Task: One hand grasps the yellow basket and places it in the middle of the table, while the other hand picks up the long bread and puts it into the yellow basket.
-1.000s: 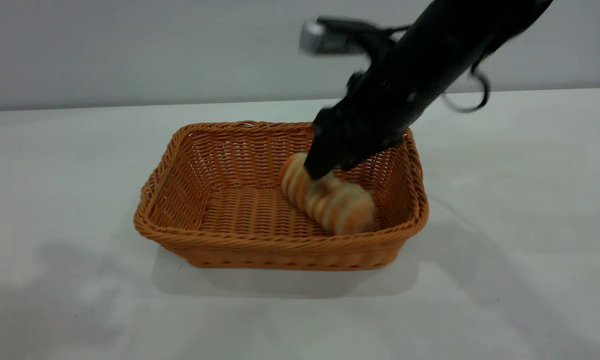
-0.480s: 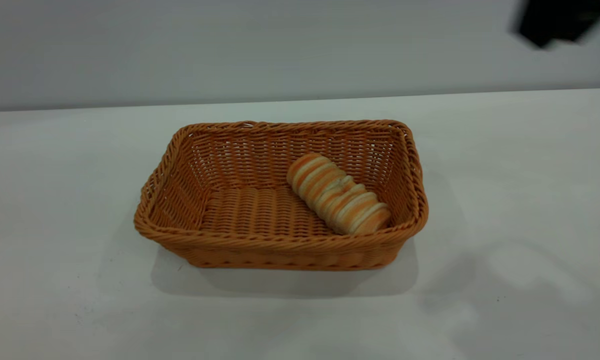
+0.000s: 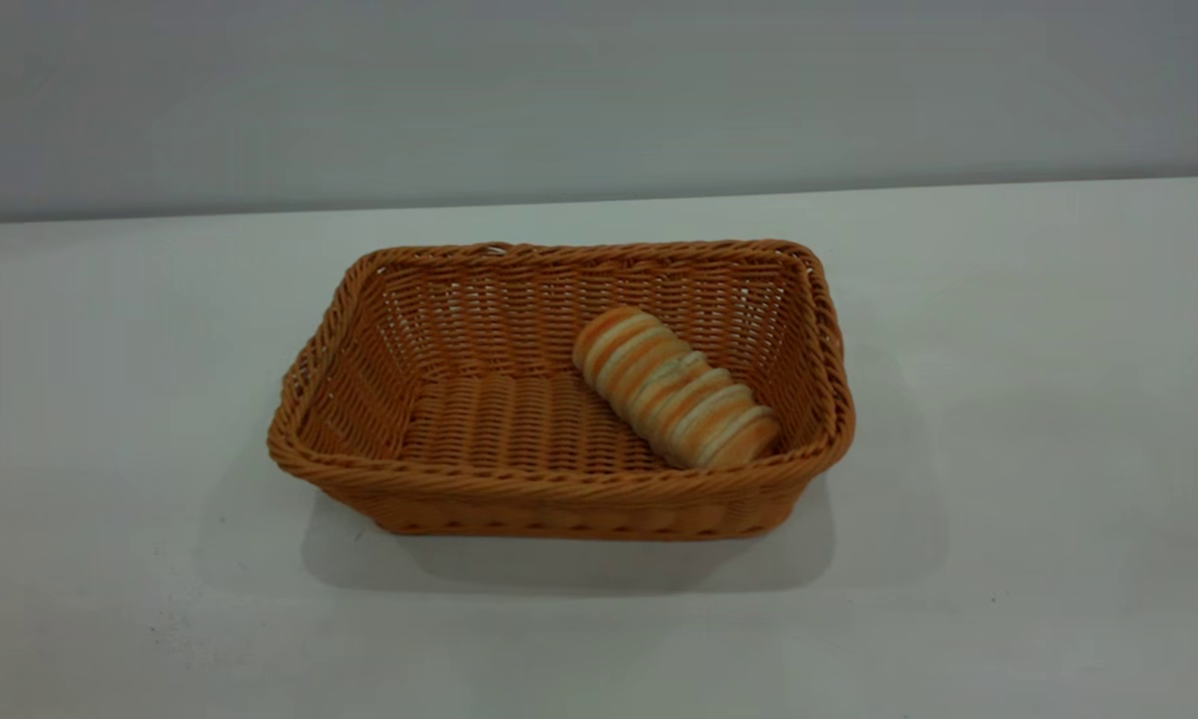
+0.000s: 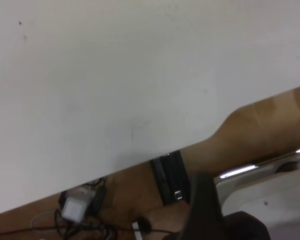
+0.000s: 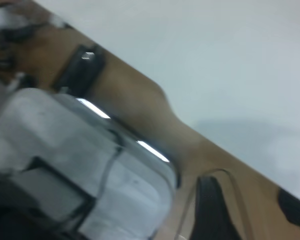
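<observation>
Neither tool appears in the exterior view. Each wrist view shows only a dark finger, the left tool and the right tool, past the edge of the desk, so whether they are open or closed cannot be told. On the desk's middle sits the yellow basket, with the long bread lying slantwise in its right half. Little looks likely to go wrong; only a returning arm could nudge the basket.

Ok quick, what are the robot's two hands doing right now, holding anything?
Left hand: away at the table edge, holding nothing; open or closed cannot be told.
Right hand: holding nothing, also off at the table edge; open or closed cannot be told either.
</observation>
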